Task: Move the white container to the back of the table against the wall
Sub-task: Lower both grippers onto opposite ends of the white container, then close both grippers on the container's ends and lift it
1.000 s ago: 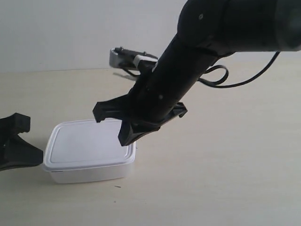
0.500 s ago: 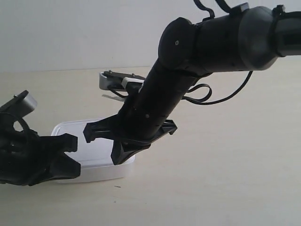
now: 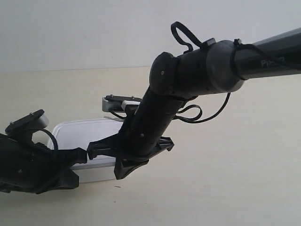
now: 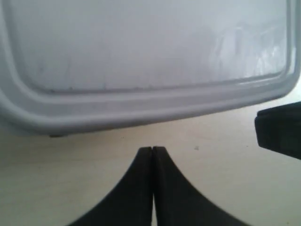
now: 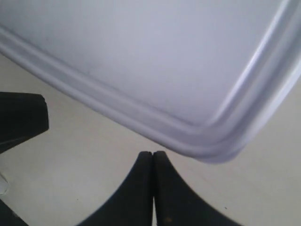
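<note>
Both arms angled down, left pincer (image 4: 151, 149) closed, right pincer (image 5: 153, 154) closed

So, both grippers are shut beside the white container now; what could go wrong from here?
The right gripper points at a rounded corner of the white container, not a flat side; a push there might spin the box or slip off. The left gripper is shut by the long edge, and a black part, probably the right gripper's, shows close beside it; the two could collide while pushing toward the wall.
</note>
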Robot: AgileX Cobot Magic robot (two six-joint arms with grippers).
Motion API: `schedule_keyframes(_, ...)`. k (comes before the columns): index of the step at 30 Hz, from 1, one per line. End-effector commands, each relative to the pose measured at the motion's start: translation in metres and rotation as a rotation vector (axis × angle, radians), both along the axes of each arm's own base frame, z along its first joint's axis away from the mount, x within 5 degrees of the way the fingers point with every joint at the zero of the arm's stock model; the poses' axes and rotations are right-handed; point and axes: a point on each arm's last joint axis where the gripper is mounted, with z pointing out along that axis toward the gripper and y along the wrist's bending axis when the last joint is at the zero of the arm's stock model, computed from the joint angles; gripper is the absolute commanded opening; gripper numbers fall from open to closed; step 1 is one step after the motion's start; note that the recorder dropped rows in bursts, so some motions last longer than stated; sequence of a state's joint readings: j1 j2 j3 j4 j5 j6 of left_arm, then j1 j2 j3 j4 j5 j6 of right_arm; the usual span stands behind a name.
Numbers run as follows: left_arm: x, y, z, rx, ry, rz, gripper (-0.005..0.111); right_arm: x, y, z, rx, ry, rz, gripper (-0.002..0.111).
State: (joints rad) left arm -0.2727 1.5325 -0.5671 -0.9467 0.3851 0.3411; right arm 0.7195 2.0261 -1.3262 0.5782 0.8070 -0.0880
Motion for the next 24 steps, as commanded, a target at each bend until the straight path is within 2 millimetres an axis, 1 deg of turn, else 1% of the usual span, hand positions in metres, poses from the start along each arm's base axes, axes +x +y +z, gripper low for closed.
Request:
schedule_keyframes(1, 0.003, 0.001, -0.007, 0.032, -0.006, 0.017, 0.000, 0.002, 0.003, -0.004, 0.010, -0.008, -0.007, 0.000)
schedule_keyframes(4, 0.008, 0.001, -0.008, 0.054, -0.026, 0.008, 0.000, 0.005, 0.005, -0.012, 0.012, -0.008, -0.028, 0.000)
schedule_keyframes(6, 0.015, 0.000, -0.009, 0.066, -0.032, 0.001, 0.000, 0.008, 0.007, -0.018, 0.022, -0.019, -0.055, 0.000)
schedule_keyframes(11, 0.028, -0.002, -0.016, 0.096, -0.030, -0.035, 0.000, 0.013, 0.008, -0.020, 0.034, -0.062, -0.085, 0.000)
schedule_keyframes(14, 0.034, -0.003, -0.015, 0.109, -0.054, -0.040, 0.000, 0.016, 0.008, -0.024, 0.032, -0.077, -0.097, 0.000)
schedule_keyframes(19, 0.043, -0.005, -0.012, 0.123, -0.082, -0.058, 0.000, 0.025, 0.005, -0.032, 0.037, -0.093, -0.156, 0.000)
schedule_keyframes(24, 0.053, -0.006, -0.015, 0.149, -0.099, -0.080, 0.000, 0.037, -0.003, -0.035, 0.063, -0.083, -0.239, 0.000)
